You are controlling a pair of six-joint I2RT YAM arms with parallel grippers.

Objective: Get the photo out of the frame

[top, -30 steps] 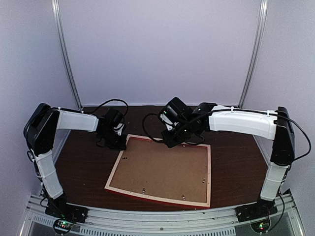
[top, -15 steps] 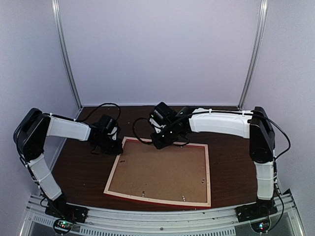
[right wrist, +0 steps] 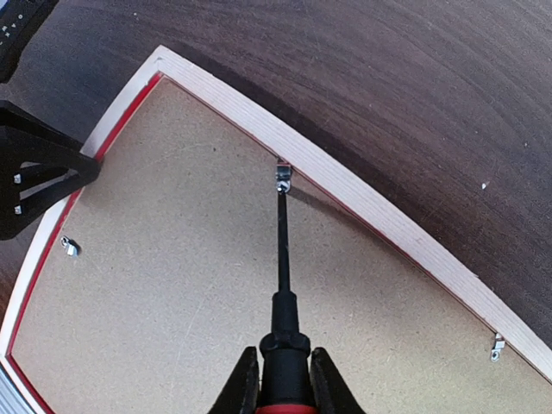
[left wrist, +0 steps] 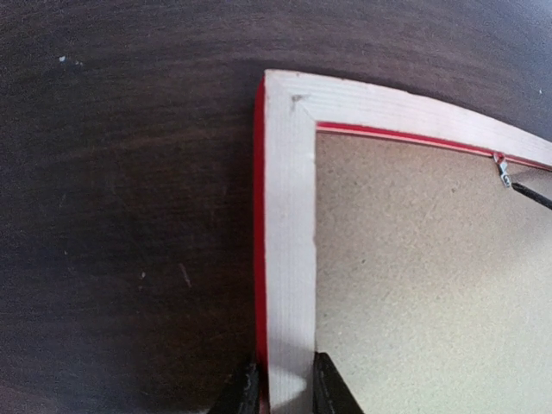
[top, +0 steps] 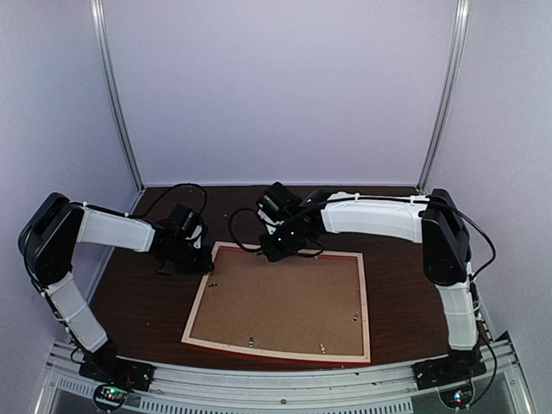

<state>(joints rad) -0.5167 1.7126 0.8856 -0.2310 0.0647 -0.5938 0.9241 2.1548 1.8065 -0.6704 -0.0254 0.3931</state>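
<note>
The frame (top: 200, 304) is lying face down on the worktop (top: 138, 302) with its brown backing board (top: 280, 302) showing, so the photo is presumably sitting hidden underneath. The left fingers (left wrist: 244, 395) are pinching the pale left rail near the far-left corner, bracing it. The right fingers (right wrist: 241, 379) are clenching a screwdriver (right wrist: 281, 250) whose tip is touching a small metal tab (right wrist: 282, 178) on the far rail. Swinging that tab off the board looks like the step in hand. The tip should be pushing sideways, low and gently, without digging into the board, while the left grip is stopping the frame from sliding
</note>
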